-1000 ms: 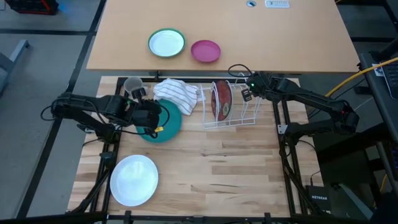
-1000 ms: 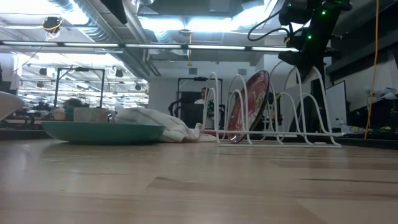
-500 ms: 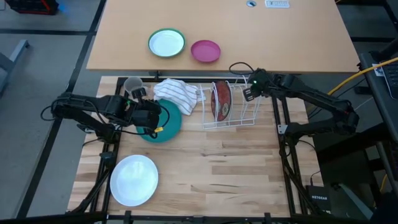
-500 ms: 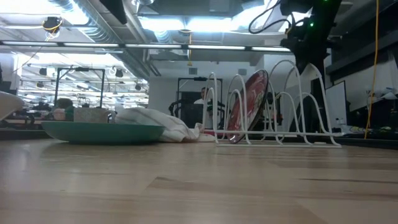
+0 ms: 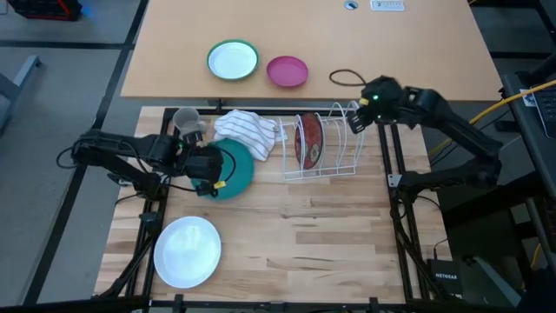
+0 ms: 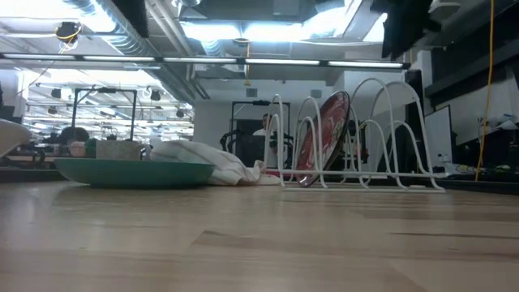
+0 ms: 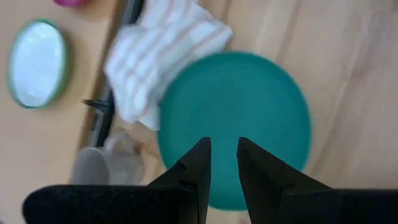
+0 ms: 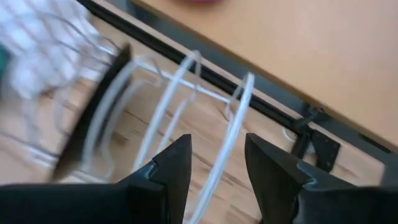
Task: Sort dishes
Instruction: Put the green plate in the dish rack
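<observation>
- Pale wooden slats make up the counter (image 5: 304,226), with a smooth tan tabletop (image 5: 417,43) butted against its far edge; the level camera looks past them into a ceiling-lit hall of racks and frames.
- Landmark: a white wire dish rack (image 5: 323,143) stands near the counter's far edge.
- A glossy red-brown round plate (image 5: 310,139) stands on edge in one of the rack's slots; from the low camera it leans slightly (image 6: 323,134).
- Left of the rack, past a white striped cloth (image 5: 248,132), lies the dark green round plate (image 5: 233,170), flat on the counter.
- A plain white round plate (image 5: 187,250) lies well to the rack's near left, at the counter's front corner.
- The left pincer (image 5: 211,165) is over the green plate's left part; its wrist camera shows its two dark fingers (image 7: 198,167) a narrow gap apart above the plate, holding nothing.
- The right pincer (image 5: 358,122) is raised just beyond the rack's right end; its wrist camera shows its fingers (image 8: 174,168) parted with a moderate gap over the wire hoops, empty.
- On the tan tabletop behind the rack sit a small green-rimmed white plate (image 5: 233,60) and a small pink bowl (image 5: 287,70); a dark cable loop (image 5: 346,77) from the right arm's wrist juts out above the tabletop to their right.
- Writing: a white label (image 5: 387,4) at the tabletop's far edge is too small to read; a dark box (image 5: 450,276) below the counter's right front bears pale lettering I cannot make out.
- A clear cup (image 5: 186,121) left of the cloth is partly hidden by the left arm.
- Right arm shows only as a dark mass cut off at the low view's top edge.
</observation>
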